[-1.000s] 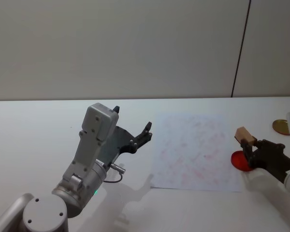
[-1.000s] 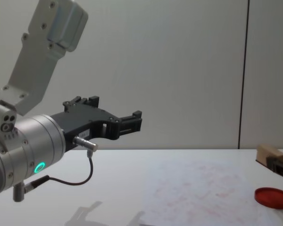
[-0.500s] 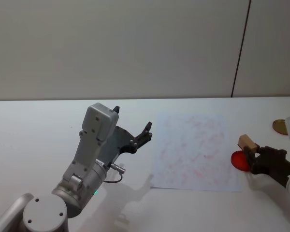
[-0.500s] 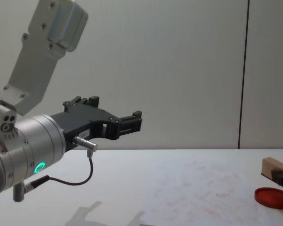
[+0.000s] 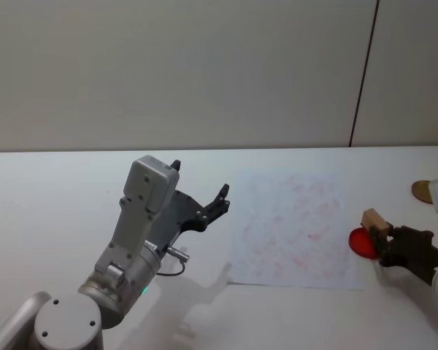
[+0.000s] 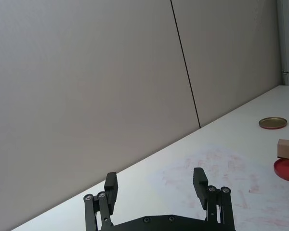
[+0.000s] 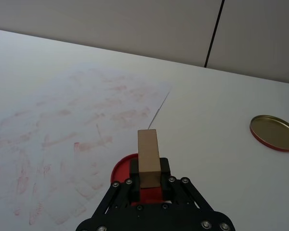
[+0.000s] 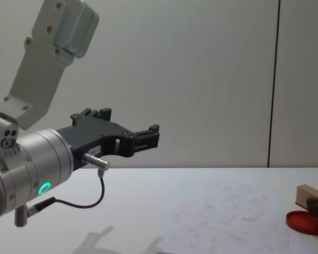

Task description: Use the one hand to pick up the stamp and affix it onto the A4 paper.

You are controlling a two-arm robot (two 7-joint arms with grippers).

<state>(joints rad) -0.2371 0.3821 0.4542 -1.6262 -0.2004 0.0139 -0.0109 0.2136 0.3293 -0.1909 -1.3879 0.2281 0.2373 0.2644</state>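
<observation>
At the right edge of the head view, the right black two-fingered end effector [image 5: 385,237] is clamped on the small light-tan rectangular wooden stamp [image 5: 374,219] — apparently just above the flat round red ink pad [image 5: 360,243], though contact is unclear. The white A4 paper covered with faint pink marks [image 5: 296,227] lies just left on the white desk [image 5: 51,197]. The left end effector [image 5: 204,200], fingers apart, hangs raised at centre-left.

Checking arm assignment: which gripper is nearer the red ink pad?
Right. The right gripper holds the stamp just above the red ink pad. The left gripper hangs open in the air, across the A4 paper from the pad.
</observation>
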